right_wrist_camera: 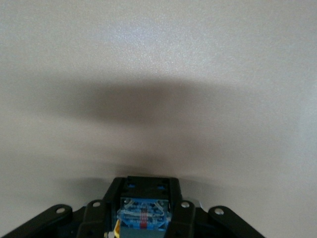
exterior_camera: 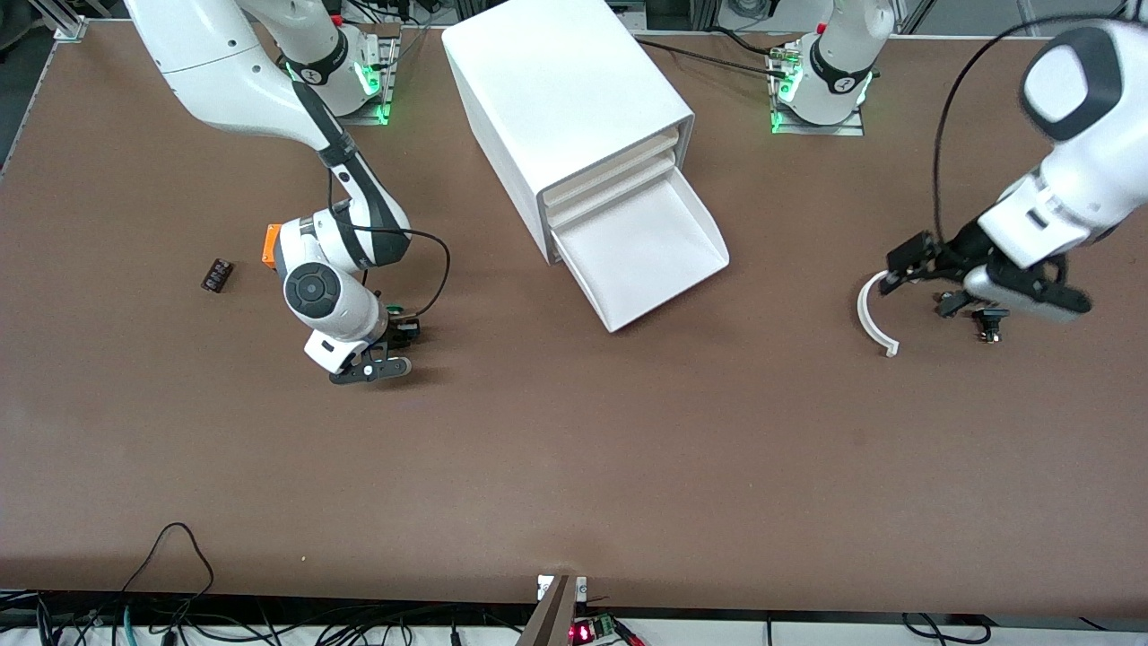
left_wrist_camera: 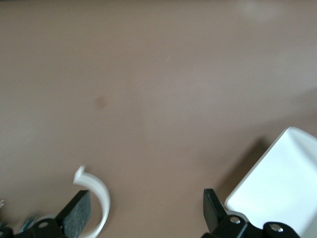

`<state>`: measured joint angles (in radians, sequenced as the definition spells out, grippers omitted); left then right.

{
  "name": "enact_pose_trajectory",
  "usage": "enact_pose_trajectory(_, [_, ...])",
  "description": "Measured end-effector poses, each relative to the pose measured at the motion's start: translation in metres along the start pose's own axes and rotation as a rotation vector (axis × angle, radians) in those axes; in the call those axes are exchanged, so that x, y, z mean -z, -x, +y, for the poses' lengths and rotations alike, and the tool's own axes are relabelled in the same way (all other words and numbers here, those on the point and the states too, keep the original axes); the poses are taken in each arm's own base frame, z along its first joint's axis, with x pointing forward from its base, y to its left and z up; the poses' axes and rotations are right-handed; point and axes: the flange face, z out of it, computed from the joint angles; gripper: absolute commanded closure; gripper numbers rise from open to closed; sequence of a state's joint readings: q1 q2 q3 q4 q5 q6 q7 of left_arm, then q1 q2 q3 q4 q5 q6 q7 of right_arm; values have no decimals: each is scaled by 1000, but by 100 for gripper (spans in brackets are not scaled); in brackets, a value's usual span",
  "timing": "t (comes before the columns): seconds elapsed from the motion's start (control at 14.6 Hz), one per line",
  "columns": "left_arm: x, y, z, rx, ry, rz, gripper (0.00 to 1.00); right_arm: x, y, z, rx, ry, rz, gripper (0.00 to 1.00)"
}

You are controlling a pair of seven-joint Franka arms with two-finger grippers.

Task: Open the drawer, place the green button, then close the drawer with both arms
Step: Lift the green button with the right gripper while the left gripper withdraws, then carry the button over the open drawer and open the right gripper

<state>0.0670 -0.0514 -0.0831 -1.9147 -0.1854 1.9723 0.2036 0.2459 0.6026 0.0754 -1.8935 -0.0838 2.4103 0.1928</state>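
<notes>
Brown desk (exterior_camera: 574, 467): one cabinet (exterior_camera: 565, 99), two arms, one button.
Bottom drawer (exterior_camera: 650, 251) stands open. Right tool (right_wrist_camera: 143, 210) sits low at the right arm's end of the desk, pinching the button (right_wrist_camera: 143, 215); only its wrist view shows the blue body. Left tool (left_wrist_camera: 146, 210), fingers spread, hovers over one white curved strip (exterior_camera: 874, 314).

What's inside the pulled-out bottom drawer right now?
Nothing shows in the drawer: its visible tray floor is bare white. The part under the cabinet is hidden. The button sits between the right gripper's fingers, down at the table toward the right arm's end.
</notes>
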Motion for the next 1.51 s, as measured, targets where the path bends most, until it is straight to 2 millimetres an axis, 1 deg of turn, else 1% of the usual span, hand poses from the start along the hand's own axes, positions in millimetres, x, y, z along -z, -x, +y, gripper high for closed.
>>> enact_pose_trajectory(0.14, [33,11,-1,95,-71,-77,0,1,-1,-2,3,-2,4,64])
enact_pose_trajectory(0.21, [45,14,1,133,-105,-109,0,3,-2,-6,7,-5,7,64])
enact_pose_trajectory(0.34, [61,17,8,178,-160,-148,0,10,-6,-12,16,-12,22,64])
enact_pose_trajectory(0.48, [67,17,12,192,-174,-151,0,23,-12,-15,18,-15,37,63])
enact_pose_trajectory(0.62, [68,17,6,203,-175,-151,0,49,-19,-19,25,-17,57,63])
enact_pose_trajectory(0.75, [69,18,1,213,-175,-150,0,83,-24,-26,39,-26,104,63])
enact_pose_trajectory(0.82, [69,18,-1,217,-175,-148,0,102,-27,-34,49,-34,130,63])
enact_pose_trajectory(0.96, [70,17,-4,224,-175,-136,0,137,-31,-54,77,-55,188,63])
enact_pose_trajectory(1.1, [71,16,-6,243,-177,-127,0,173,-34,-82,125,-85,244,63])
enact_pose_trajectory(1.37, [74,20,-34,308,-177,-121,0,243,-31,-155,306,-162,368,63])
enact_pose_trajectory(1.44, [74,20,-36,313,-177,-121,0,260,-27,-176,359,-186,394,63])
enact_pose_trajectory(1.51, [73,20,-36,314,-177,-121,0,272,-20,-200,427,-207,411,63])
